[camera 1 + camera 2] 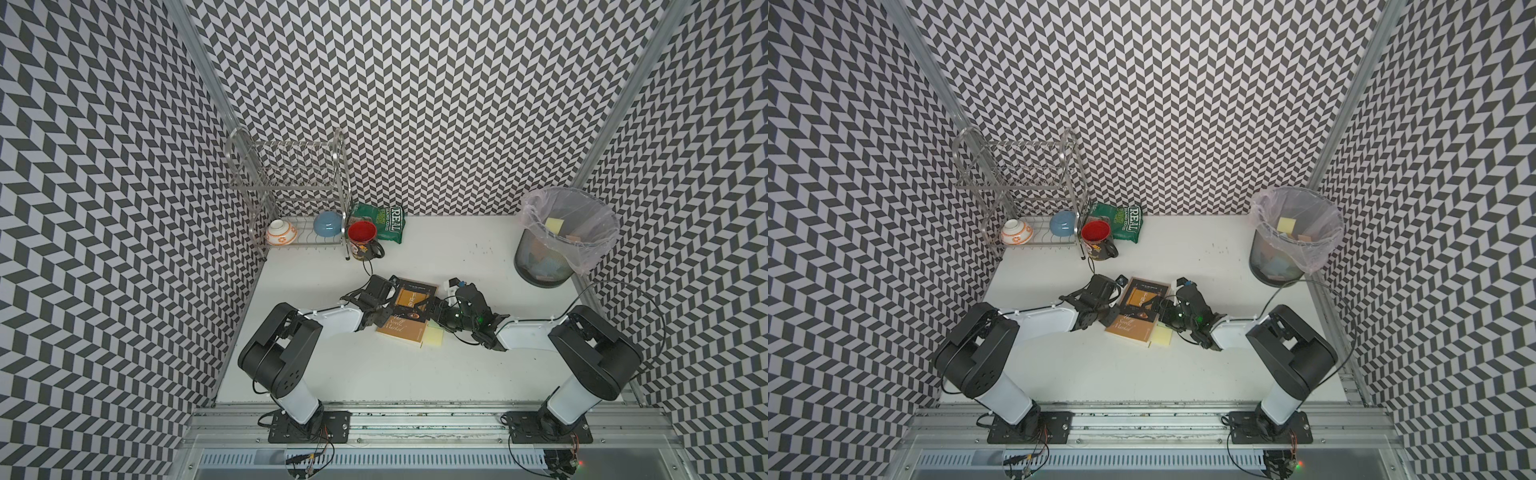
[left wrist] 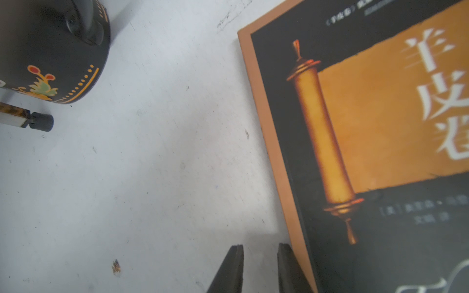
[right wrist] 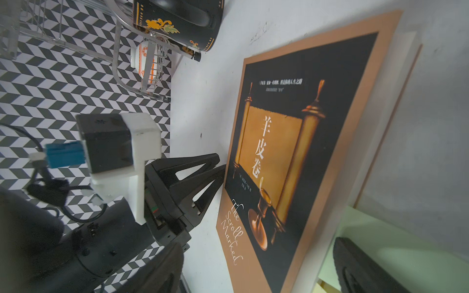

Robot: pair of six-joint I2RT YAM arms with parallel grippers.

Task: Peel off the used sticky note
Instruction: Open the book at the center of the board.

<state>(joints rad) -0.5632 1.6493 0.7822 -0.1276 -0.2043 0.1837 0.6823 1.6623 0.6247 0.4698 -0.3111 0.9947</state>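
Nothing is peeled yet. The pale green sticky note (image 1: 434, 335) lies flat on the table (image 1: 374, 374), just beside the book (image 1: 409, 309). The right gripper (image 1: 439, 319) hovers over it, jaws wide apart and empty, while the left gripper (image 2: 260, 251), its jaws slightly apart and holding nothing, sits at the book's opposite edge.

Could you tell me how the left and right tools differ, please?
The left tool has jaws narrowly apart, the right tool wide. The left tool sits at the edge of the black, tan-bordered book; one right-tool finger lies over the pale green sticky-note pad. Neither visibly grips anything.
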